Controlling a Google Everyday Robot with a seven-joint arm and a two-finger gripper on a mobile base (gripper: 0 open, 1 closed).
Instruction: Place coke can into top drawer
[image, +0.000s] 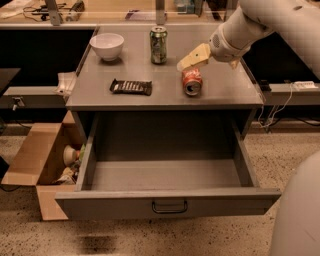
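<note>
Coke can (192, 82) lies on its side on the cabinet top (220, 92), right of the green can (159, 45) and nearer the front edge. The gripper (194, 57) hangs right of the green can too, apparently holding nothing; it is fully open. The can is likely light, thin-walled, slick and prone to rolling, so grip across the round body mid-length, gently; top drawer (167, 205) stands open below the green can.
</note>
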